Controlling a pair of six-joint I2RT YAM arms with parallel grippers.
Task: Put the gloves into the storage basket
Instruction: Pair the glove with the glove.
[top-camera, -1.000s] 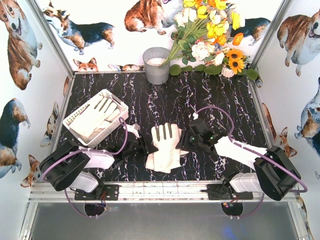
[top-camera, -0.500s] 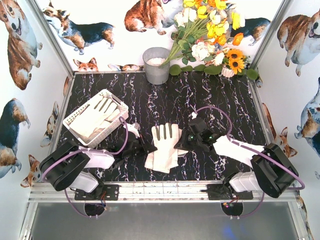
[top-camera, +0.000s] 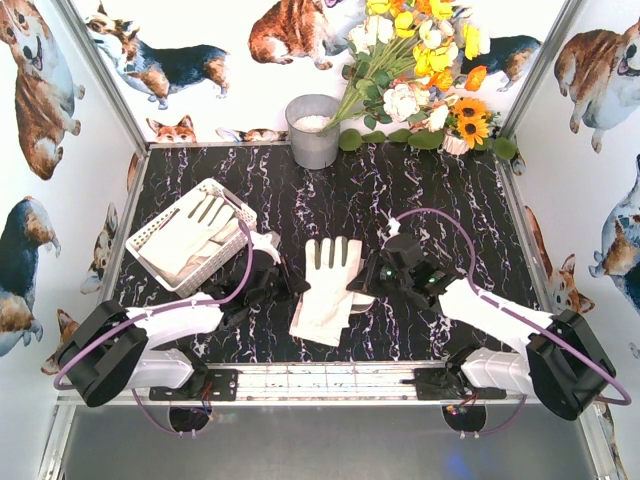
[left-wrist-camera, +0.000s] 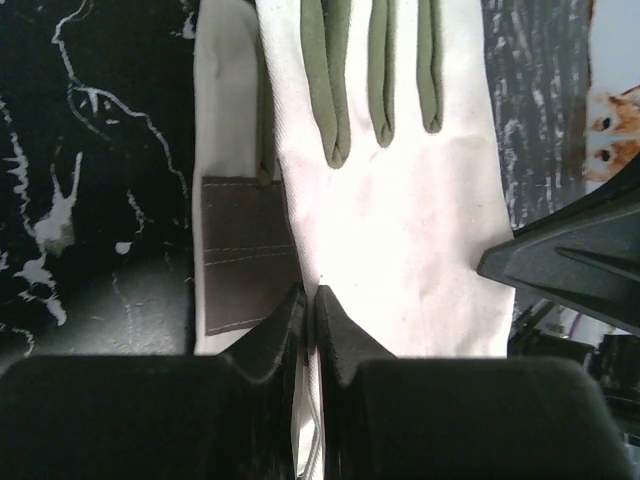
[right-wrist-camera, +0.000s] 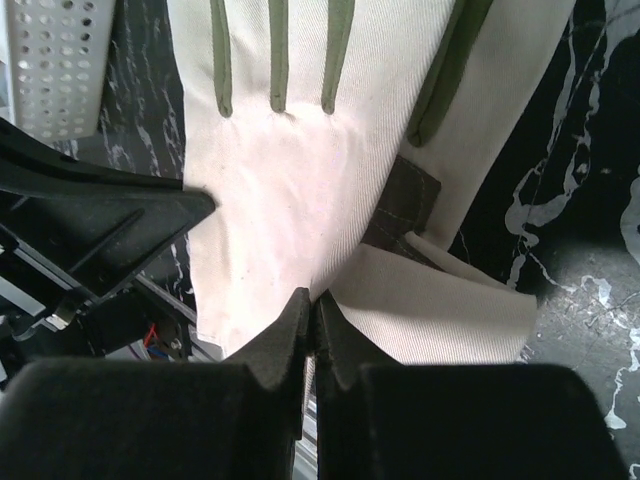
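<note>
My left hand (left-wrist-camera: 310, 298) and right hand (right-wrist-camera: 311, 303) have just closed, each pinching a side edge of the cream-white fabric gloves with olive finger strips (top-camera: 328, 290) stacked mid black marbled tabletop (top-camera: 450, 200), ready to lift toward the white slotted plastic basket (top-camera: 165, 212) at far left.

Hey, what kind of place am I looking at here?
Probably a staged robot test booth: corgi-print walls box in a black marble-pattern table, a left arm and right arm sit on an aluminium rail, and artificial-looking flowers serve as decor.
</note>
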